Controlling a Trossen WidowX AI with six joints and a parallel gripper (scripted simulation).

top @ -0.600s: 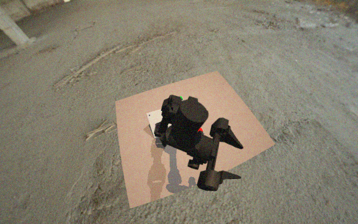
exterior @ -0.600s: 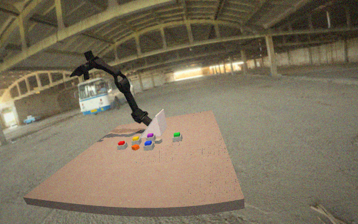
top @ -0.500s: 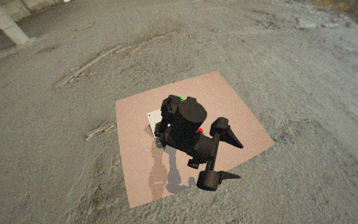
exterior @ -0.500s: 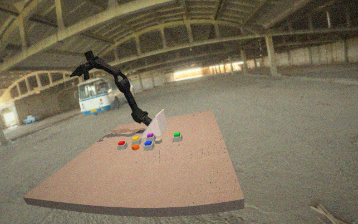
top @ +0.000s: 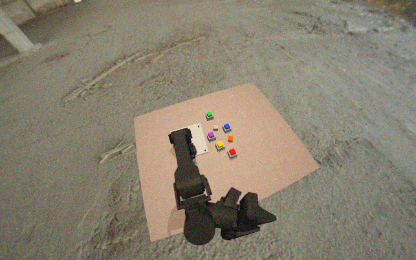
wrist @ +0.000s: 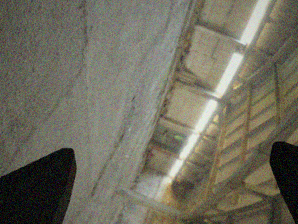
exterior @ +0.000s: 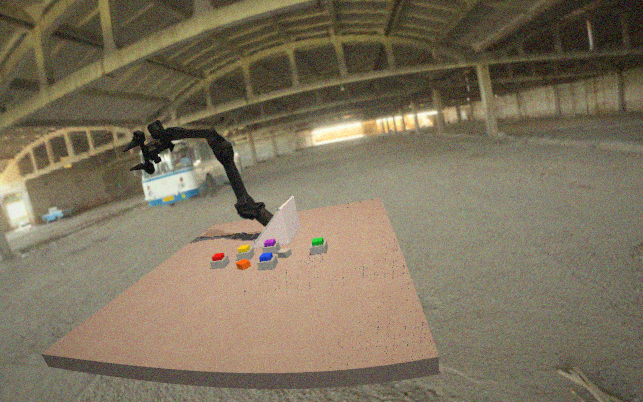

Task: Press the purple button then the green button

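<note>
Purple button (top: 211,134) sits crowded: grey block (top: 215,127) and yellow button (top: 220,144) just beside. My gripper (exterior: 140,153), fingers apart and empty, risks clipping either descending.

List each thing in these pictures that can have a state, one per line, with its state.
gripper: open, empty, raised high, away from the buttons
purple button: up, untouched
green button: up, untouched
blue button: up
yellow button: up
red button: up
orange block: resting flat
</note>
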